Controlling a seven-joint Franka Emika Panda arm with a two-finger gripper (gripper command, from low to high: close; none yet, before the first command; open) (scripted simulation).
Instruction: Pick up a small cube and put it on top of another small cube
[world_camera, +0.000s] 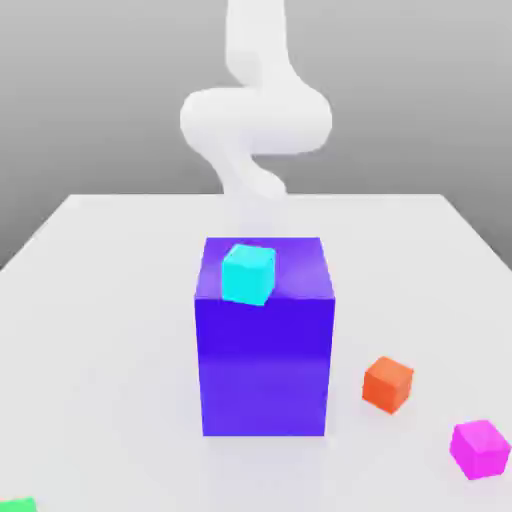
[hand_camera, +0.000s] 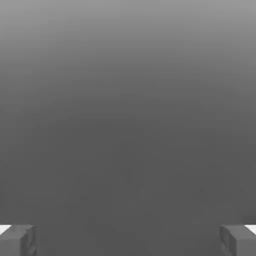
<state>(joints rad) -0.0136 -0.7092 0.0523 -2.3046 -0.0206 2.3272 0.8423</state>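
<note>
The small magenta-pink cube (world_camera: 479, 448) rests on the white table (world_camera: 100, 330) near the front, at the exterior view's right. A small orange cube (world_camera: 388, 383) lies a little behind and to the left of it. A small cyan cube (world_camera: 247, 273) sits on top of the big blue-violet block (world_camera: 265, 350) in the middle of the table. My white arm (world_camera: 255, 120) rises behind the block, far from all the cubes. In the hand view my gripper (hand_camera: 128, 240) is open, its two fingertips (hand_camera: 17, 240) wide apart with nothing but grey background between them.
A green object (world_camera: 18, 505) peeks in at the front corner at the exterior view's left. The big block stands tall in the table's centre, between the arm and the front cubes.
</note>
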